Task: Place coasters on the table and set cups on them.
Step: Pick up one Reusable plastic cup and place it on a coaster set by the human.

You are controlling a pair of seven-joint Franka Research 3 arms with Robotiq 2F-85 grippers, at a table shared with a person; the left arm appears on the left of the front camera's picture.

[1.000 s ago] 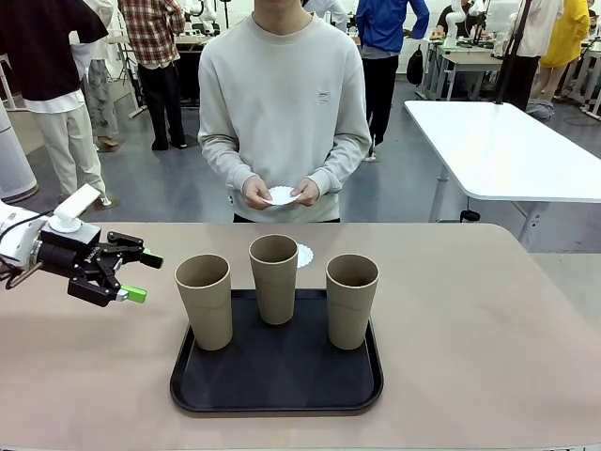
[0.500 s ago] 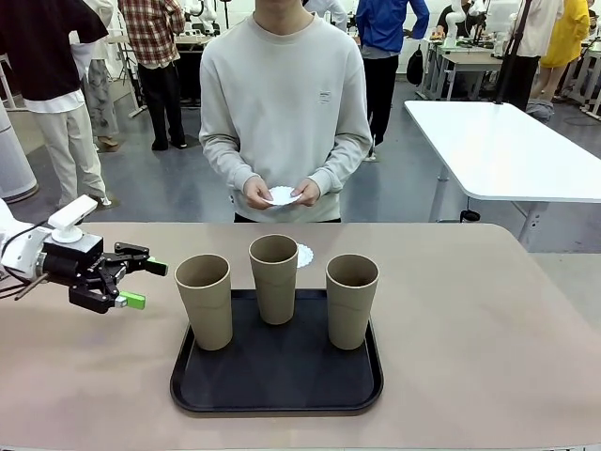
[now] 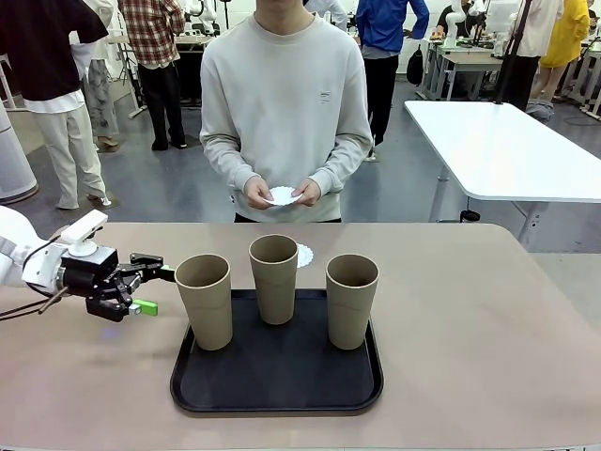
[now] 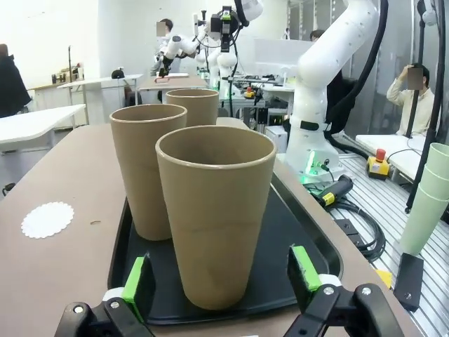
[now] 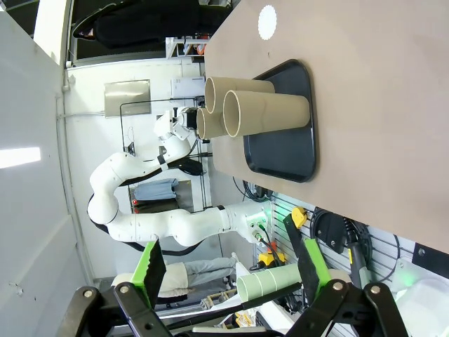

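Beige matte worktop (image 3: pixel 470 329) in a crowded robot lab, left hand (image 3: pixel 156 289) with fingers apart, three cups (image 3: pixel 203 301) on a black tray (image 3: pixel 282 395) just ahead of it, one coaster (image 3: pixel 303 255) beyond them, right hand (image 5: pixel 230 270) spread, empty.

My view: cups (image 3: pixel 273 277) plain tan-brown | tray (image 3: pixel 277 383) black | counter (image 3: pixel 470 329) beige-tan | coaster (image 3: pixel 303 255) at tray's 12 o'clock white, lacy scalloped edge | my left pincer (image 3: pixel 157 290) black, green pads (image 3: pixel 146 307)
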